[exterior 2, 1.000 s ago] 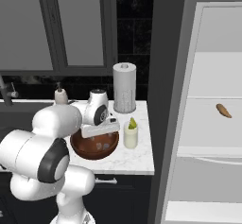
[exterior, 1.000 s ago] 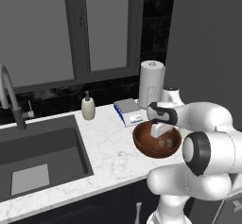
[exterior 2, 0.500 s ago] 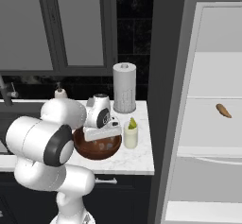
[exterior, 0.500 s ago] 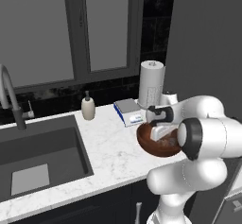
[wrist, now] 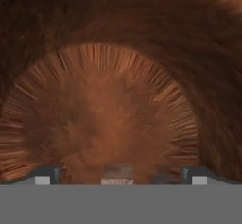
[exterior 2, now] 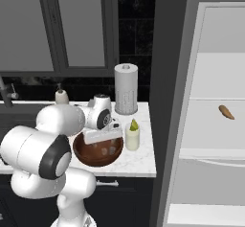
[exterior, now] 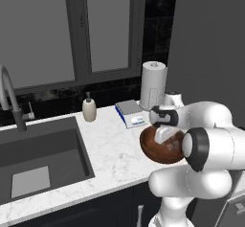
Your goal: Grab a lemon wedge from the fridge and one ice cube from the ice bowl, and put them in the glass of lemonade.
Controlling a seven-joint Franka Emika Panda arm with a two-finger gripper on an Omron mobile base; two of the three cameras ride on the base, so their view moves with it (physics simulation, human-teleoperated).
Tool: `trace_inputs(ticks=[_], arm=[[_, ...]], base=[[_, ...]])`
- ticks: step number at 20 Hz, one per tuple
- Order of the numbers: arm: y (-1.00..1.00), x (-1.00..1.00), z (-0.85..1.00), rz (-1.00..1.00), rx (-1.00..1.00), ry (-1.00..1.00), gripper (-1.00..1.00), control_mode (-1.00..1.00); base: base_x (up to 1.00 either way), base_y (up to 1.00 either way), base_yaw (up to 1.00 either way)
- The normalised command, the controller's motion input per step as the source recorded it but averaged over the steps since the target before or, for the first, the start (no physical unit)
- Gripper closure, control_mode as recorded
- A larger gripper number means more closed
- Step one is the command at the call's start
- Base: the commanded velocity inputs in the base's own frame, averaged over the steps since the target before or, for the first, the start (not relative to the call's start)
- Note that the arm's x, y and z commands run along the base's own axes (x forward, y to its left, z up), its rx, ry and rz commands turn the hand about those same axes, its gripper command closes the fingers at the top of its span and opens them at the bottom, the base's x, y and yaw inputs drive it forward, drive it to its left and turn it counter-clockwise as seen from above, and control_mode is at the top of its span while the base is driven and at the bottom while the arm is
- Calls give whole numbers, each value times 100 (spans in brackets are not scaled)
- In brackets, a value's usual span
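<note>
Reaching down into the ice bowl point(exterior 2: 91, 159), the claw point(wrist: 118, 173) gapes wide, holding nothing.

A kitchen: sink point(exterior: 40, 166), marble counter point(exterior: 112, 149), open fridge point(exterior 2: 210, 125), paper towel roll point(exterior: 153, 85).

arm: folded forward, elbow high | wrist: pitched down | gripper point(wrist: 118, 178): jaws spread wide, nothing between them

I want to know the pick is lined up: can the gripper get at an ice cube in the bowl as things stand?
Not yet. The gripper is open and down inside the bowl, but the ice cubes lie off to the side of its fingertips, nearer the robot's base.
</note>
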Motion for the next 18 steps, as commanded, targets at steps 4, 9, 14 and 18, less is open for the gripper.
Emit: trace_inputs(ticks=[4, 9, 14, 18], arm=[[-7, -53, 0, 0, 3, -13, -100, -100], [4, -8, -12, 1, 1, -12, -100, -100], [0, 0, 0, 9, -1, 0, -100, -100], [0, 24, 0, 4, -4, 0, -100, -100]], base=[[0, 0, 0], [0, 0, 0], [0, 0, 0], [0, 0, 0]])
